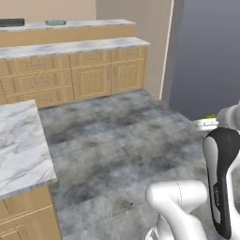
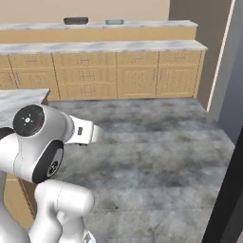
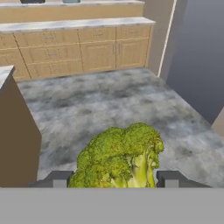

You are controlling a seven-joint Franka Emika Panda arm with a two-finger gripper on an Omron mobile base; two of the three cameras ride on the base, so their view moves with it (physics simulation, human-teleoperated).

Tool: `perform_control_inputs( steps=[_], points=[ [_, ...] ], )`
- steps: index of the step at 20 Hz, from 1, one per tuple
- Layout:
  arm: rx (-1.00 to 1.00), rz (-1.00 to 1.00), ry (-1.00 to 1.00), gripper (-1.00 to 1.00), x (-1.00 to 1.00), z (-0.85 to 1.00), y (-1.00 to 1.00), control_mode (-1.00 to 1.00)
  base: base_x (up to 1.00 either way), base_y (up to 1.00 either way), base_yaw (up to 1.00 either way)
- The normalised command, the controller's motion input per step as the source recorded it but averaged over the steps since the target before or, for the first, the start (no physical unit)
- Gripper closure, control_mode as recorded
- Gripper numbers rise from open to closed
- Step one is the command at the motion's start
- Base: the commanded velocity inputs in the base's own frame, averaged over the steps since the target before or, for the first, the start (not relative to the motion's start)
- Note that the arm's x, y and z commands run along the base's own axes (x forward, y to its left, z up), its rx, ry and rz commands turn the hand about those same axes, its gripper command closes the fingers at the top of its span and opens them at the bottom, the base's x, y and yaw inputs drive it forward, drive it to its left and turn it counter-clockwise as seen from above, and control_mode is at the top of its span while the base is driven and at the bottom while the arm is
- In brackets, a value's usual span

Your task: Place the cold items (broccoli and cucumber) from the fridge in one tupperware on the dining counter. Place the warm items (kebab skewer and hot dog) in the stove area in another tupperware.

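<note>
You have the broccoli (image 3: 119,157) clamped between the two fingertips (image 3: 59,178) of your hand (image 3: 114,179), held above the grey floor (image 3: 109,100). Far ahead runs the long desk (image 3: 74,24) with wooden cabinets (image 3: 87,54) under it, and a marble desk (image 1: 18,145) sits near left.

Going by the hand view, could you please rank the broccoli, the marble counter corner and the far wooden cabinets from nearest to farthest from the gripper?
1. Broccoli, between the fingers of the gripper.
2. Marble counter corner, left.
3. Wooden cabinets, along the far wall.
</note>
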Motion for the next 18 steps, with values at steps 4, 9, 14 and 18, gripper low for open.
perform_control_inputs(
  steps=[4,9,14,18],
  points=[
    [0.00,0.00,0.00,1.00,0.00,0.00,0.00,1.00,0.64,0.00,0.21],
    [0.00,0.00,0.00,1.00,0.00,0.00,0.00,1.00,0.96,-0.02,0.14],
    [0.00,0.00,0.00,1.00,0.00,0.00,0.00,1.00,0.37,-0.03,0.32],
    [0.00,0.00,0.00,1.00,0.00,0.00,0.00,1.00,0.18,-0.11,0.51]
  ],
)
